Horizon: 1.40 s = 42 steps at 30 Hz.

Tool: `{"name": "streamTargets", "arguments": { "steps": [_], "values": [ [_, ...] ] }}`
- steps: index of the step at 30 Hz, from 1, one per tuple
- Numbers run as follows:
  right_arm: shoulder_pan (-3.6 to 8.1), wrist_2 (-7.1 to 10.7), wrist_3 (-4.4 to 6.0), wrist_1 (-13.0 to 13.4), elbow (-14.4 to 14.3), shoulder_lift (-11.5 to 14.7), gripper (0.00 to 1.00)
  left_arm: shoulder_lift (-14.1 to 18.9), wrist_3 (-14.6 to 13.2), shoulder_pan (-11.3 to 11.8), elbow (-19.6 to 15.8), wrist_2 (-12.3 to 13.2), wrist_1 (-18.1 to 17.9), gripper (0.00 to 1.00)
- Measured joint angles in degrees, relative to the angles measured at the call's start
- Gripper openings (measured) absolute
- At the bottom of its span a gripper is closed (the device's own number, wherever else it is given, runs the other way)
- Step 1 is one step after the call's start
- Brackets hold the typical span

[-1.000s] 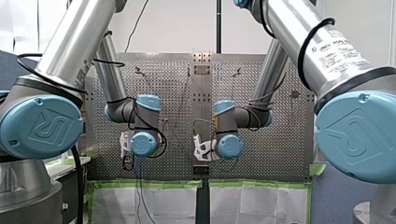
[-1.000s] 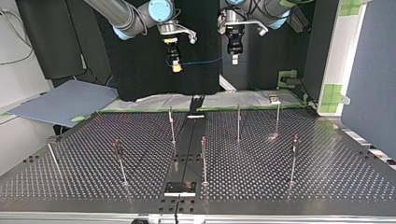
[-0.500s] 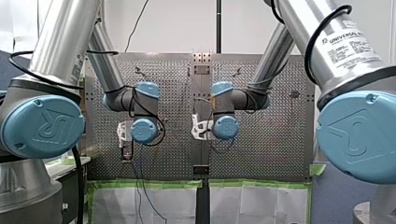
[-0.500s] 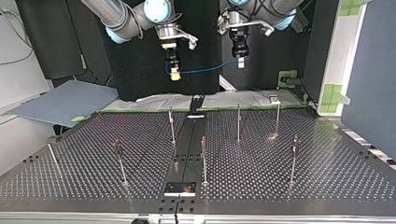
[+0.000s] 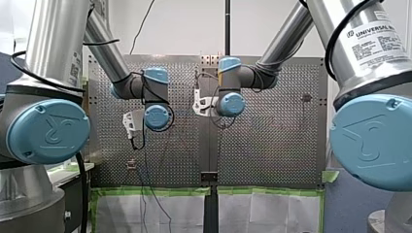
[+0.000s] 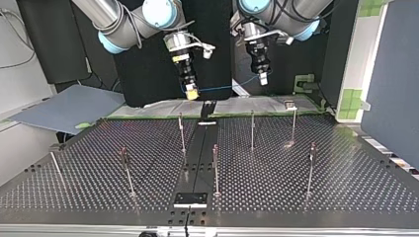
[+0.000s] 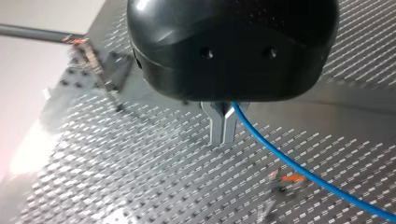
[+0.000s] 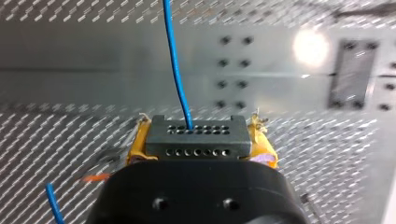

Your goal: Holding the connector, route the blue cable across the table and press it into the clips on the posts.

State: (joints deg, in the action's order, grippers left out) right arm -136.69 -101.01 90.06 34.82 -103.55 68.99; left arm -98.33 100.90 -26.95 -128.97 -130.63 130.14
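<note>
Where right tool (image 8: 195,140) clamps connector (image 8: 196,135), pads (image 8: 137,148) half-hidden

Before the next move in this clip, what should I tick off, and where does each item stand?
1. The connector is gripped between the yellow pads of my right end effector: ok.
2. The blue cable is seated in the connector and leads straight out: ok.
3. My left end effector is shut on the cable: ok.
4. The cable span between the two end effectors shows no snag in the top view: ok.
5. The cable is pressed into a clip on any post: not ok, it hangs clear of them all.
6. Where the cable runs beyond my left end effector: cannot tell.
</note>
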Motion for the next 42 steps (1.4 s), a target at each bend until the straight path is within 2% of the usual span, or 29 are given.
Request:
{"name": "streamTargets", "arguments": {
  "steps": [3, 8, 14, 22, 27, 32, 37, 42],
  "values": [
    [-0.21, 1.15, 0.16, -1.3, 1.4, 1.3, 0.00, 1.3, 0.2, 0.6, 0.9, -0.8, 1.3, 0.00],
    [-0.51, 1.71, 0.87, -2.5, 3.7, 2.1, 0.00, 3.4, 0.4, 1.7, 1.4, -1.3, 3.4, 0.00],
    [-1.07, 2.08, 1.99, -4.0, 6.6, 2.1, 0.00, 6.3, 0.7, 3.4, 2.0, -1.3, 6.4, 0.00],
    [-2.06, 2.21, 2.53, -5.1, 9.4, 0.7, 0.00, 10.5, 0.2, 5.5, 3.9, -0.8, 10.5, 0.00],
    [-3.29, 2.21, 3.09, -6.0, 11.5, -1.5, 0.00, 12.8, -0.5, 6.9, 4.9, 0.6, 12.8, 0.00],
    [-4.66, 2.21, 4.30, -7.1, 14.1, -2.3, 0.00, 14.8, -0.8, 8.6, 5.2, 2.2, 14.8, 0.00],
    [-5.74, 2.21, 4.63, -9.2, 16.6, -2.4, 0.00, 16.3, -0.4, 10.9, 5.4, 4.4, 17.0, 0.00],
    [-6.26, 2.21, 4.82, -11.4, 19.3, -2.8, 0.00, 15.8, -0.3, 13.5, 6.1, 7.0, 17.6, 0.00]
  ]
}}
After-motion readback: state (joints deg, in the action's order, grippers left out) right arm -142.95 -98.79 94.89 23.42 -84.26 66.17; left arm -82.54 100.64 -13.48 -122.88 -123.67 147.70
